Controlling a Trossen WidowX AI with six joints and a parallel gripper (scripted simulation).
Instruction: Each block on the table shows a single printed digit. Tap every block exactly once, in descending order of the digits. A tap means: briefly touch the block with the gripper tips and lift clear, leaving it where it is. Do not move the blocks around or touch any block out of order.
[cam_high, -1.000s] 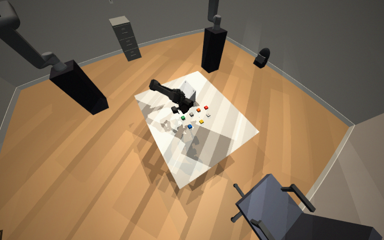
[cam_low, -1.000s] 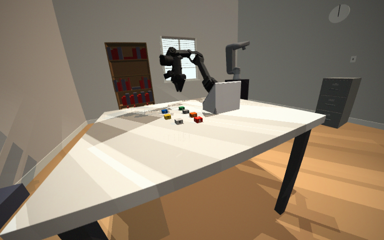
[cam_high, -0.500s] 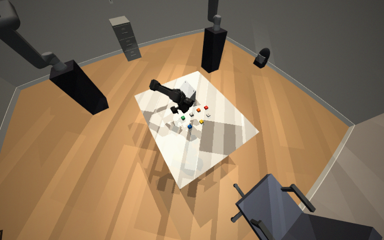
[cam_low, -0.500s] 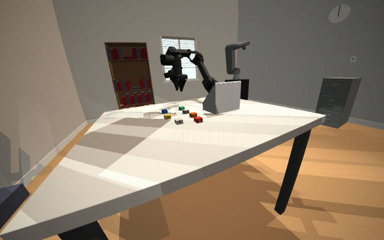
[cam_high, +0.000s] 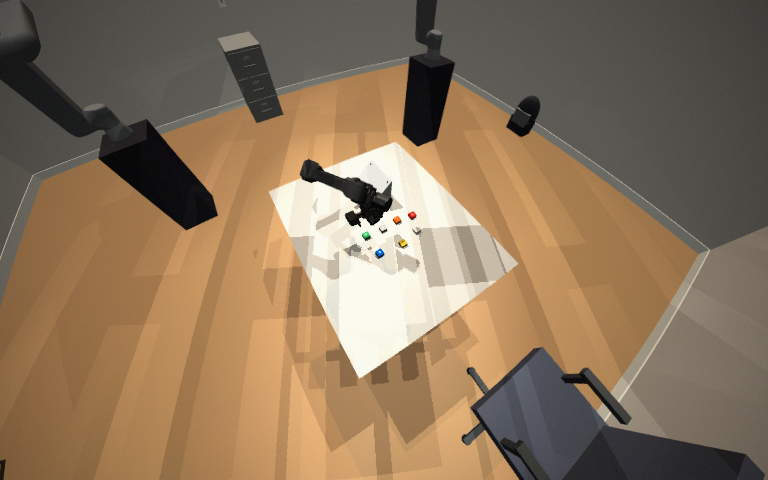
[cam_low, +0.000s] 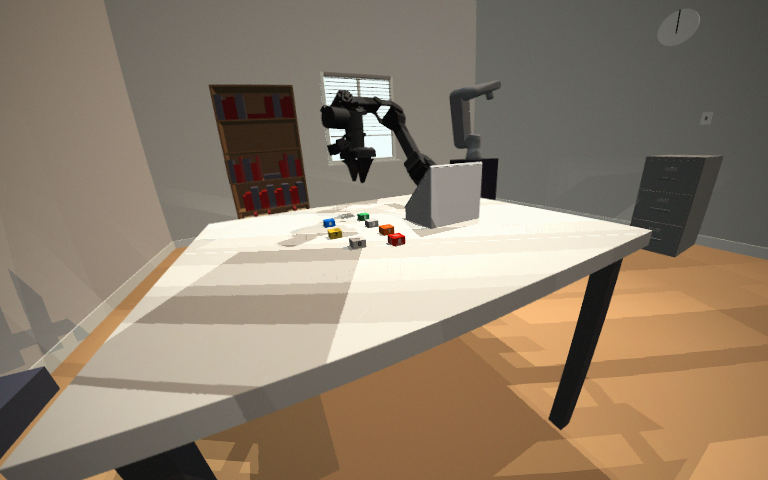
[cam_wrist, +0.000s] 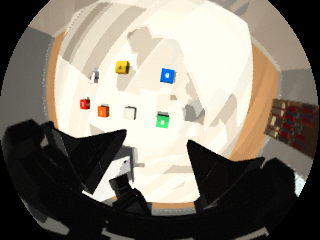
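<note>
My gripper (cam_low: 357, 181) (cam_wrist: 158, 138) is open and empty, pointing down high above the table. Seven small blocks lie apart on the table: blue (cam_high: 379, 253) (cam_low: 329, 223) (cam_wrist: 167, 76), yellow (cam_high: 402, 243) (cam_low: 334, 233) (cam_wrist: 122, 67), green (cam_high: 366, 235) (cam_low: 363, 216) (cam_wrist: 162, 121), orange (cam_high: 397, 220) (cam_low: 386, 229) (cam_wrist: 103, 111), red (cam_high: 412, 215) (cam_low: 396, 239) (cam_wrist: 85, 104), one white block (cam_high: 382, 229) (cam_low: 371, 223) (cam_wrist: 130, 113) between green and orange, and another white block (cam_high: 416, 230) (cam_low: 357, 242) (cam_wrist: 95, 76) near yellow. The digits are too small to read surely.
The white table (cam_high: 373, 305) (cam_low: 453, 283) bears the blocks. A light grey angular box (cam_low: 456, 193) stands beside the arm's base, behind the red and orange blocks. A dark chair (cam_high: 538, 413) stands off the table's near side.
</note>
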